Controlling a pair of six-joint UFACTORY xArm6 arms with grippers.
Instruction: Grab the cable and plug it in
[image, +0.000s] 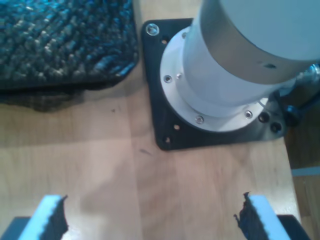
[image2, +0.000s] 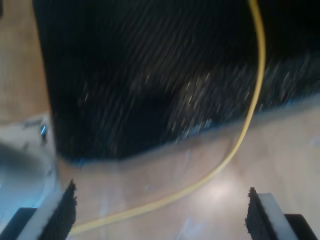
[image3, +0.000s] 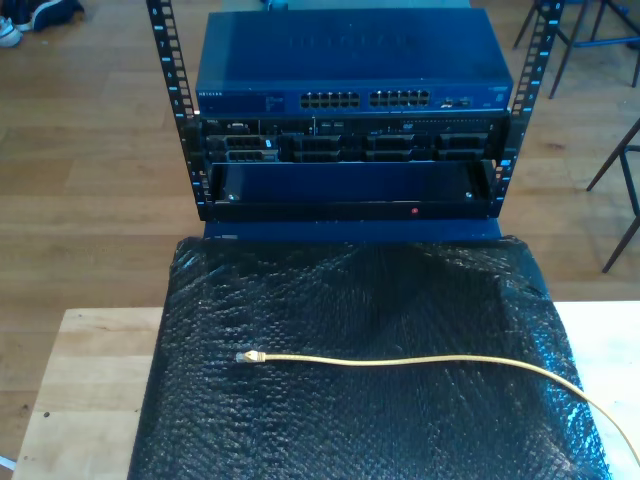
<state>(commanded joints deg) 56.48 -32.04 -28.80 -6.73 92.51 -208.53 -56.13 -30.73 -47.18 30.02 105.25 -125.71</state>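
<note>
Cable (image3: 400, 360) work is, by my reading, at its very start: the yellow line lies loose across the black bubble-textured mat (image3: 350, 420) on the wooden table (image3: 90, 390), its clear plug (image3: 247, 356) resting toward the exterior view's left and its tail running off past the mat's edge at the exterior view's right. Nothing holds it. My first gripper (image: 150, 220) stands wide, both pads apart over bare wood, with nothing between them; ahead of it sits a white arm base (image: 220, 75) on a black mounting plate (image: 165, 130), and a corner of the mat lies beside that. My second gripper (image2: 160, 215) is likewise spread wide and empty, hanging over the table just off the mat's edge, where a curve of the cable (image2: 235, 145) passes between its pads but lower down, on the wood, untouched as far as the blurred picture lets me tell. Beyond the mat, in the exterior view, stands the rack (image3: 350, 130) with a blue network switch (image3: 350, 70) on top, its rows of ports (image3: 375, 99) facing the table. So the grab is not yet made and the plugging is all still to come; I judge the plug end must be taken near its tip, carried to the rack, and lined up squarely with one port.
</note>
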